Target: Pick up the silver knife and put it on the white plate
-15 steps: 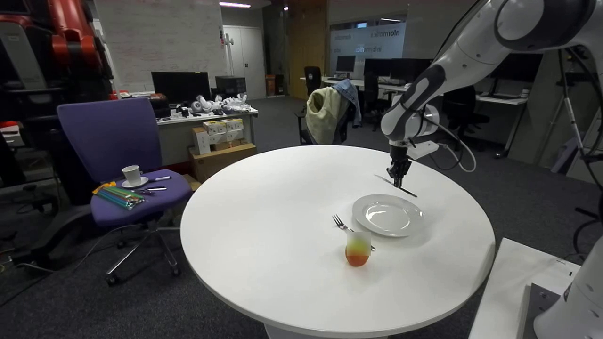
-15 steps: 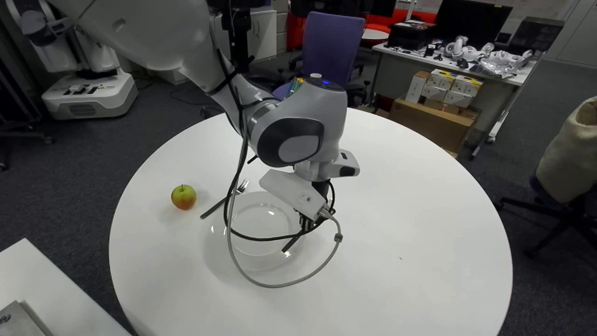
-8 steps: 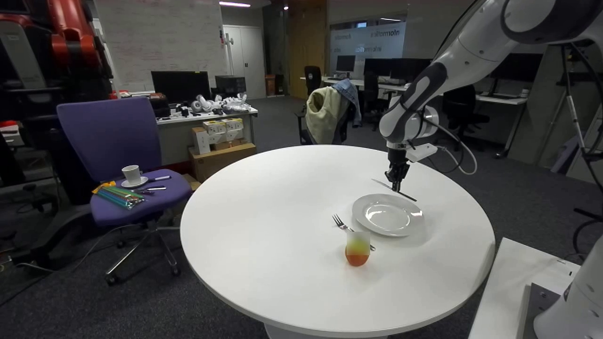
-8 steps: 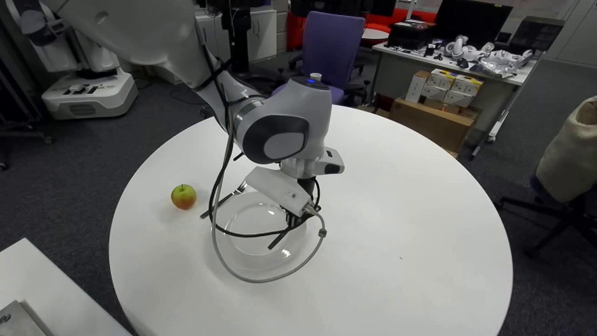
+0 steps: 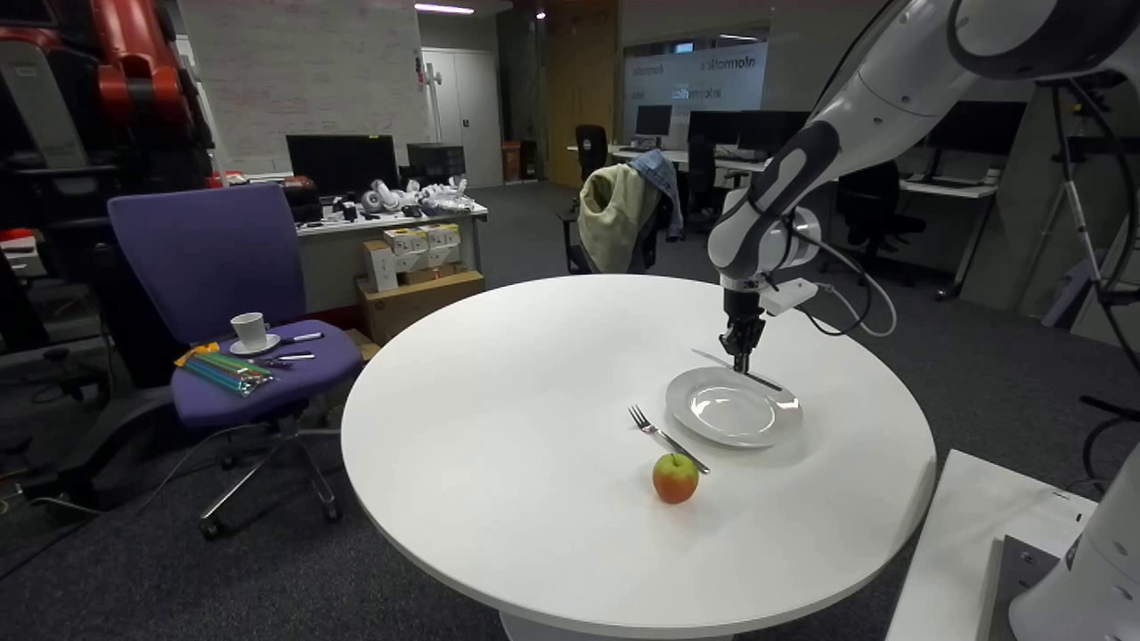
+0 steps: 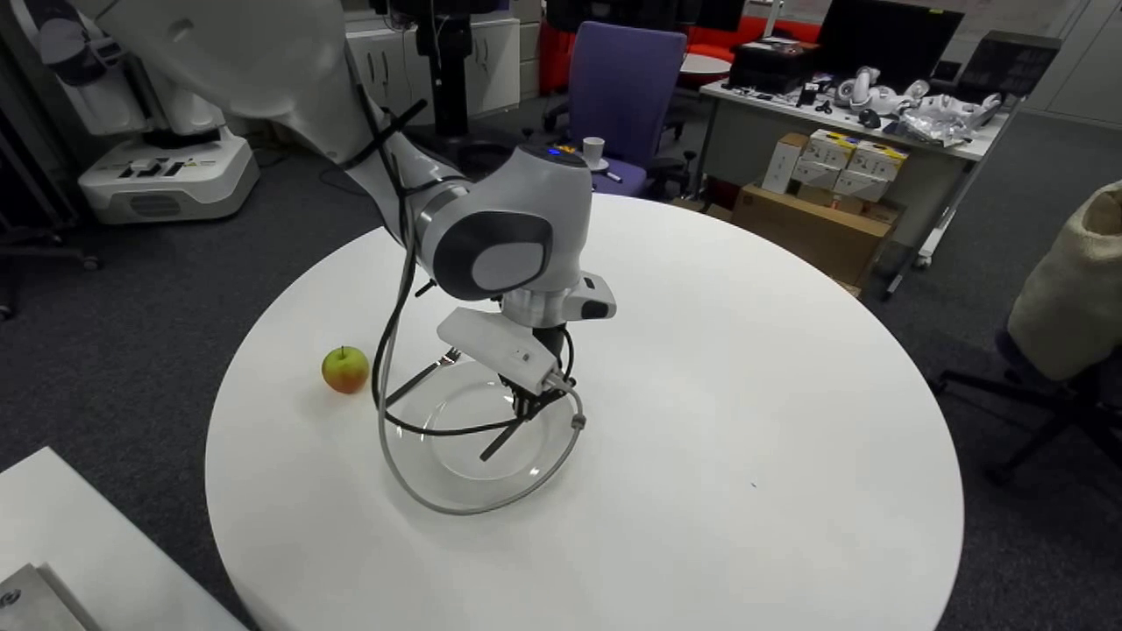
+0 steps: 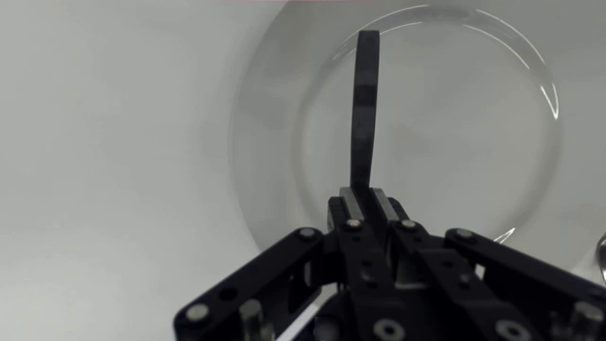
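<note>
In the wrist view we see the black two-fingered gripper (image 7: 361, 195) clamped on the thin, straight silver metal knife (image 7: 364, 104), part-way along its length. One end of the knife runs out ahead of the fingertips, and beneath it we see the round, shallow white plate (image 7: 450, 132); whether the two touch we cannot tell. In an exterior view the white-and-grey robot arm (image 5: 877, 102) reaches down at the plate's far side, and we notice the knife's paler end showing past the rim. On the round white table (image 5: 499, 427), in both exterior views, we find the silver metal fork (image 5: 672, 443) lying between the plate and the red-and-green apple (image 5: 675, 481), its tines pointing away from that apple
</note>
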